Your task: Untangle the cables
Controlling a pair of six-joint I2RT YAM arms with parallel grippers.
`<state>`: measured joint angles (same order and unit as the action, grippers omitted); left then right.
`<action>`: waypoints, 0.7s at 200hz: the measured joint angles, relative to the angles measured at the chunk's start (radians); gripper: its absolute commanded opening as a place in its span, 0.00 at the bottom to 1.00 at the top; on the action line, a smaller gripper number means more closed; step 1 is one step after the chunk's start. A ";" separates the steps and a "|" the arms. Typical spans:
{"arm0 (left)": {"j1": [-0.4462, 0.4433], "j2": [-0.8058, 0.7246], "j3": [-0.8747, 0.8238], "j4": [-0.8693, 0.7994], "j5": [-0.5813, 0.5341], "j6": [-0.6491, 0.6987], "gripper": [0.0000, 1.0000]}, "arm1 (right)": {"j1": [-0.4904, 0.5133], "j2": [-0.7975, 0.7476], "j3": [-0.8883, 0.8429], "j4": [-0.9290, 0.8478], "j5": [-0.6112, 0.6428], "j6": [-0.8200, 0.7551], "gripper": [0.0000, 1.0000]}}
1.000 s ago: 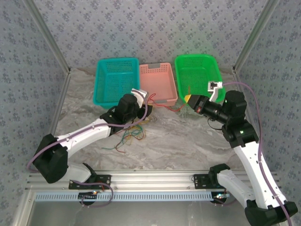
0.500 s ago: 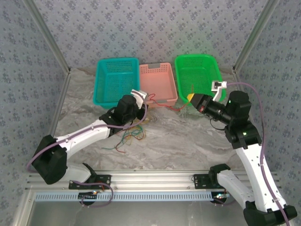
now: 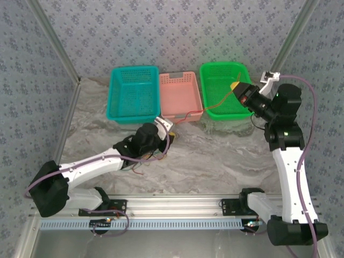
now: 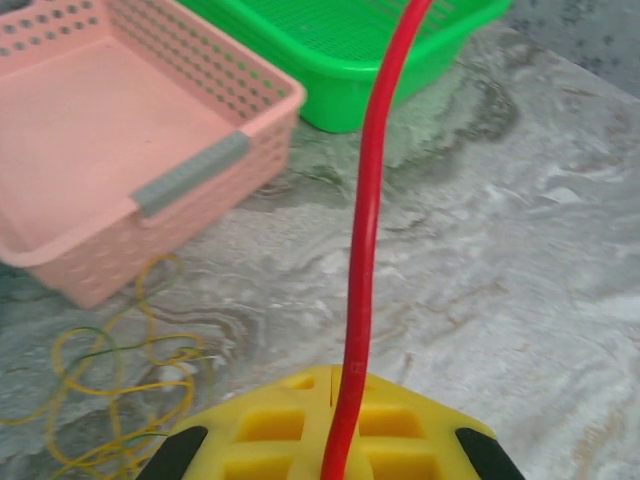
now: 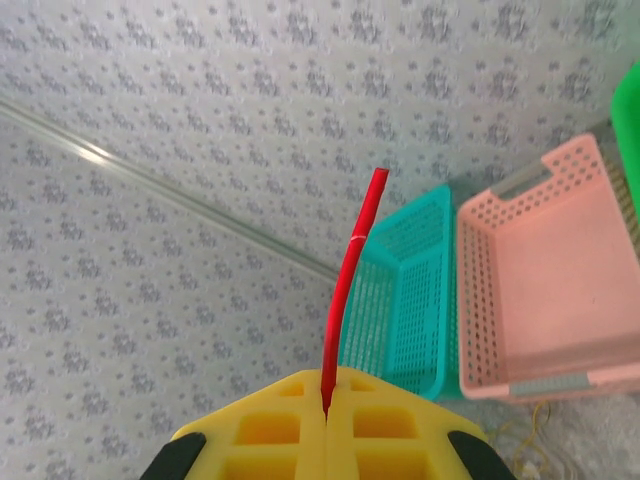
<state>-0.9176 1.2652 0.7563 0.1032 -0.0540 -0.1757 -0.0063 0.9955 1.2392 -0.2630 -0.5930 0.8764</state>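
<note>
spanning from the left fingers (image 4: 265,425), low by the yellow-green tangle (image 4: 130,388) on the desk (image 3: 215,150), to the right fingers (image 5: 265,430) above the green basket (image 3: 217,86), the red cable (image 3: 207,105) is clamped at both ends; pulling harder could tighten snags or drag the tangle.

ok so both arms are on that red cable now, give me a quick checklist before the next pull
1. left claw shut on the red cable: ok.
2. right claw shut on the same cable, with a short end poking out past it: ok.
3. cable lifted off the table between the two claws: ok.
4. red cable free of the yellow and green loops lying on the table: cannot tell.
5. cable clear of the pink basket front rim: cannot tell, it passes close in the top view.
</note>
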 measured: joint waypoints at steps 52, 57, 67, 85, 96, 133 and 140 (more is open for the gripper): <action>-0.110 0.000 -0.024 0.006 -0.026 0.000 0.00 | -0.090 0.076 0.009 0.098 0.000 0.022 0.00; -0.119 0.000 -0.024 0.007 -0.029 0.000 0.00 | -0.096 0.084 0.010 0.106 0.000 0.025 0.00; -0.138 0.000 -0.024 0.007 -0.034 0.000 0.00 | -0.104 0.097 0.010 0.121 -0.003 0.030 0.00; -0.164 0.000 -0.024 0.011 -0.044 0.000 0.00 | -0.113 0.119 0.011 0.142 -0.008 0.037 0.00; -0.173 0.000 -0.024 0.015 -0.048 0.000 0.00 | -0.121 0.130 0.012 0.150 -0.013 0.045 0.00; -0.188 0.001 -0.024 0.045 -0.060 0.000 0.00 | -0.160 0.158 0.038 0.163 -0.040 0.063 0.00; -0.190 0.002 -0.024 0.055 -0.064 0.000 0.00 | -0.166 0.164 0.047 0.164 -0.048 0.069 0.00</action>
<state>-1.1080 1.2675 0.7319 0.1581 -0.1177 -0.1757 -0.1726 1.1591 1.2861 -0.0990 -0.6411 0.9455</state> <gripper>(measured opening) 0.045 0.063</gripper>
